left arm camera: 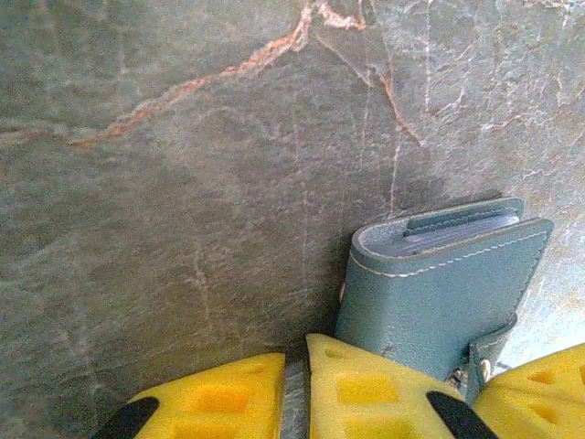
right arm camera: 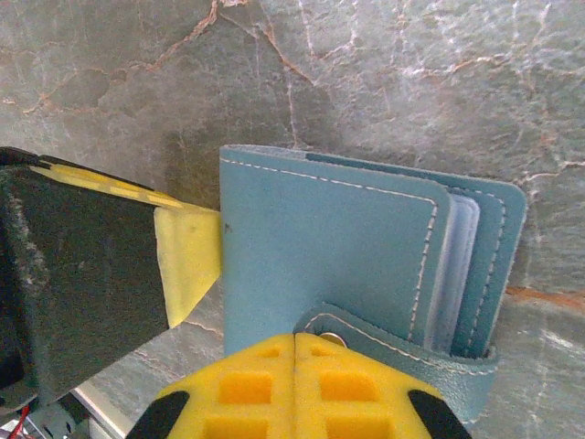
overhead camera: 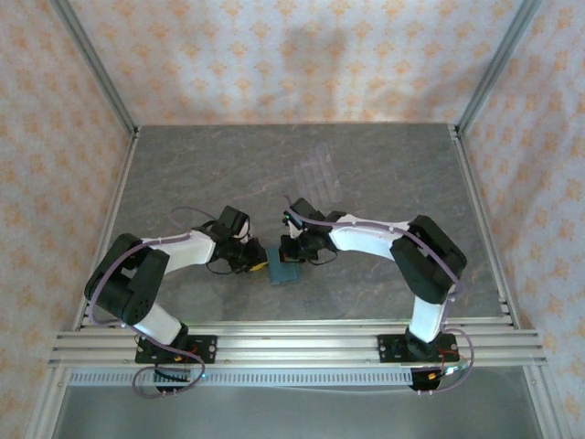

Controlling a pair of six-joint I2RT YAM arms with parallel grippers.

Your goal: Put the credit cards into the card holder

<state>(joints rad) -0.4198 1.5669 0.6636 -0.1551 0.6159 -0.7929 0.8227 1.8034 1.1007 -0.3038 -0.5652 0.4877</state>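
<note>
Teal wallet (right arm camera: 320, 247) lay folded on the table (left arm camera: 183, 183). The right hand (right arm camera: 294, 343) was pressed together at its strap (right arm camera: 402, 343); left hand (left arm camera: 292, 366) beside it, nearly together, grip unclear.

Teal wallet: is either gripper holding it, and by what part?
The right gripper appears shut on the snap strap tab of the teal leather card wallet. The left gripper has one finger touching its side edge, not gripping.

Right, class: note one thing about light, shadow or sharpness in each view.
Top external: a soft shadow on the back wall; the clear tray barely stands out from the table.
Left wrist: the card holder casts a dark shadow to its left; glare whitens the table at right.
Right wrist: the card holder's stitching is sharp; shadow darkens the table beside it.
</note>
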